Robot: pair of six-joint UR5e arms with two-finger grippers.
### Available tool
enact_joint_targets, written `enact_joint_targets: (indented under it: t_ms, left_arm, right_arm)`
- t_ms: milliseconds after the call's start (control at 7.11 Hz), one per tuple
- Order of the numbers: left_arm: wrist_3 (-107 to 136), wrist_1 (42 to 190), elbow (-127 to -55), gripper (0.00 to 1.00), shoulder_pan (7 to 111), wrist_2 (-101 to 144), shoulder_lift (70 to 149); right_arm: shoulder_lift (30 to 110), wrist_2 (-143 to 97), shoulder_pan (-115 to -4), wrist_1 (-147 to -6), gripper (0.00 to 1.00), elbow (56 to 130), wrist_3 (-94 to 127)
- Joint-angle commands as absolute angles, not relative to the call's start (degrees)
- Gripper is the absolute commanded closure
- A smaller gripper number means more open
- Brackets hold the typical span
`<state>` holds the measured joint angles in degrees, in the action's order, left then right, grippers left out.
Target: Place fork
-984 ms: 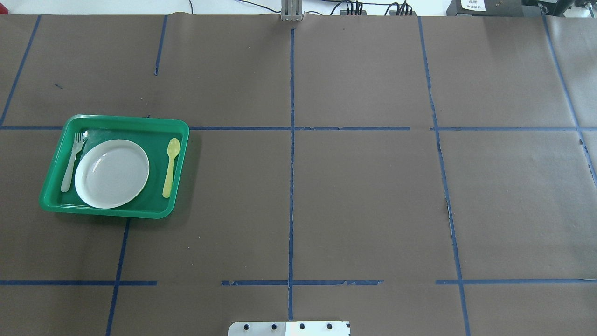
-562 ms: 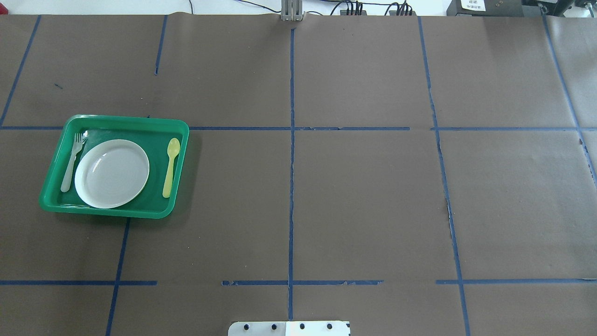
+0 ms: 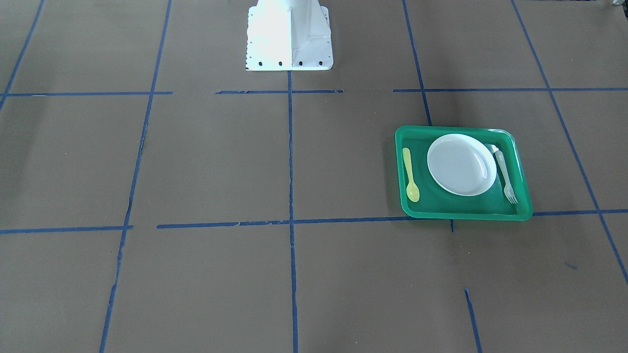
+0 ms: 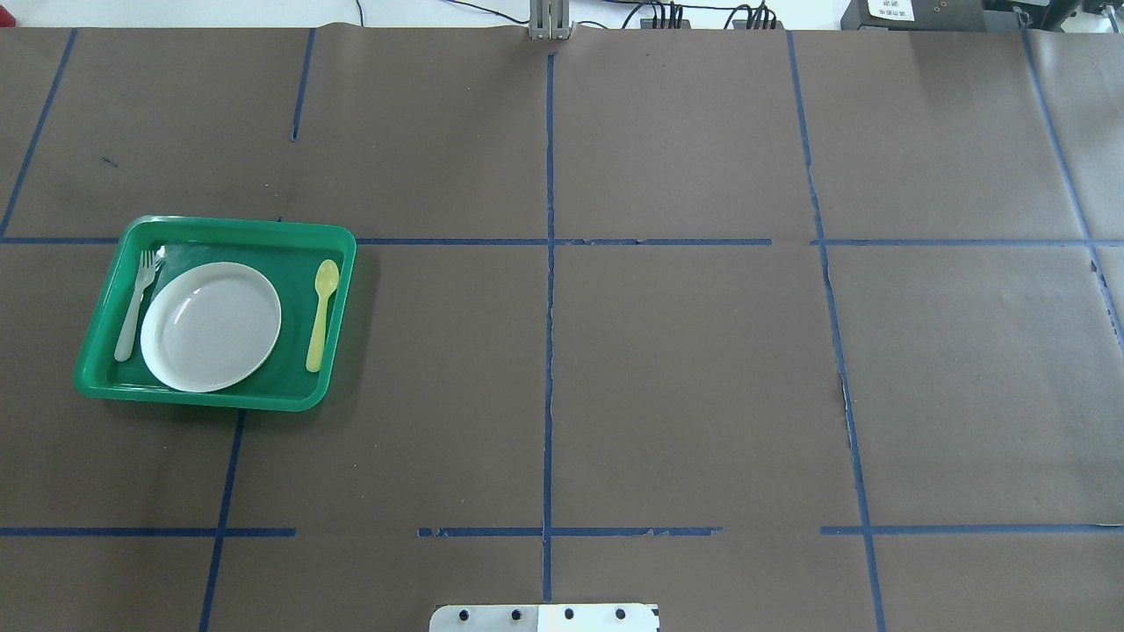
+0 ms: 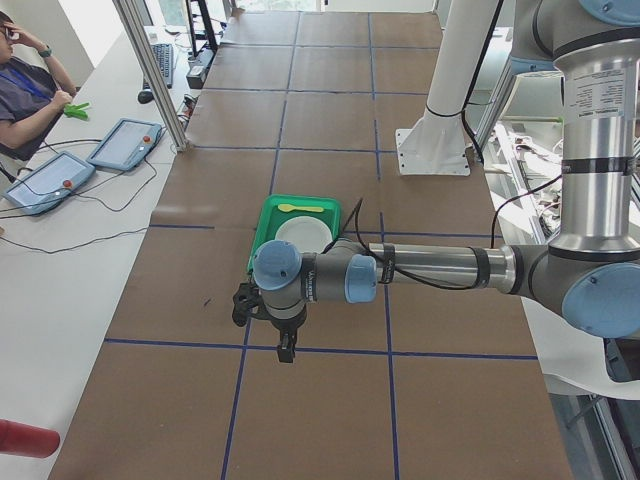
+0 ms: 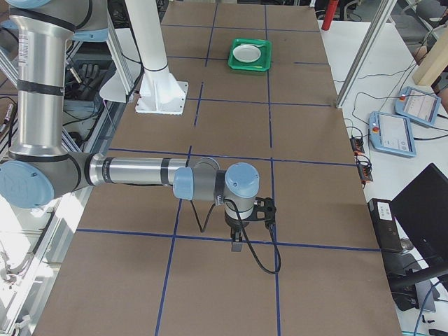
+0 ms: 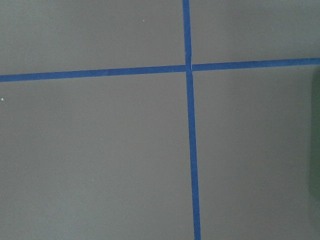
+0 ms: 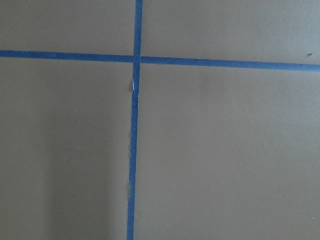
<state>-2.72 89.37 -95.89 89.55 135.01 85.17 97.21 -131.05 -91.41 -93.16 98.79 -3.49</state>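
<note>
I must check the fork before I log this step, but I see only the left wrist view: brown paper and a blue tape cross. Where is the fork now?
Observer: The fork lies flat in the green tray.
Operator: Where in the tray exactly?
Observer: In the overhead view it lies left of the white plate, opposite the yellow spoon.
Operator: And where am I, then?
Observer: The left hand hangs over the table, apart from the tray; open or shut, I cannot tell.

Bright, even light; soft shadows; sharp focus.
</note>
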Motion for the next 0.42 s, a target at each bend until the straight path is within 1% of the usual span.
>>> enact_joint_targets:
  t_ms: [0, 281]
  left_arm:
    - [-2.72, 89.30, -95.89, 0.00, 89.47, 135.00, 85.17]
    - [-2.55, 89.30, -95.89, 0.00, 89.47, 135.00, 85.17]
  right_arm:
    - [97.21, -131.04, -91.41, -93.16, 0.00, 98.79, -3.52]
    - [97.21, -131.04, -91.41, -93.16, 0.00, 98.79, -3.52]
